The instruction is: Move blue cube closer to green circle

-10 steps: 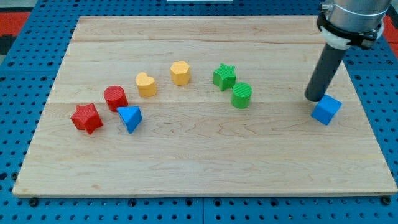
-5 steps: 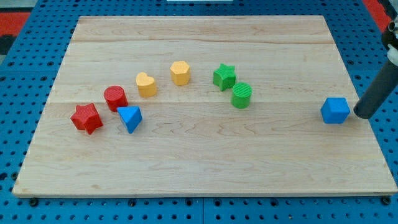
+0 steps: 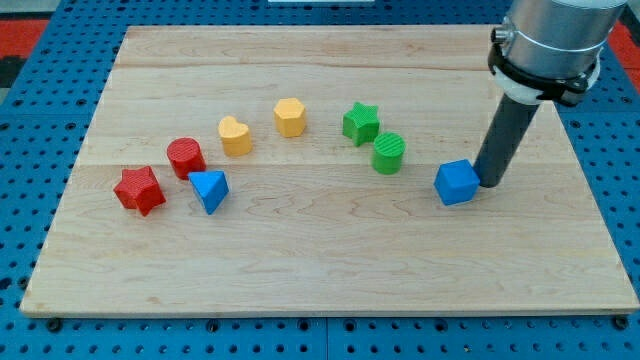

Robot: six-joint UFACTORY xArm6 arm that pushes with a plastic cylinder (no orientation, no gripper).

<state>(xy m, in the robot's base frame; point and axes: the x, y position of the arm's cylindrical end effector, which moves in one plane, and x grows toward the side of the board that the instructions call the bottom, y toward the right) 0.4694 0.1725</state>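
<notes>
The blue cube sits on the wooden board at the view's right of centre. The green circle stands a short way to its left and slightly higher in the view, with a gap between them. My tip is down on the board right against the cube's right side. The dark rod rises from there to the arm at the view's top right.
A green star sits just up-left of the green circle. Further left are a yellow hexagon, a yellow heart, a red circle, a red star and a blue triangle. The board's right edge is near.
The tip swung from the cube's top side out to its right, then came back left. The blue cube has slid left toward the green circle.
</notes>
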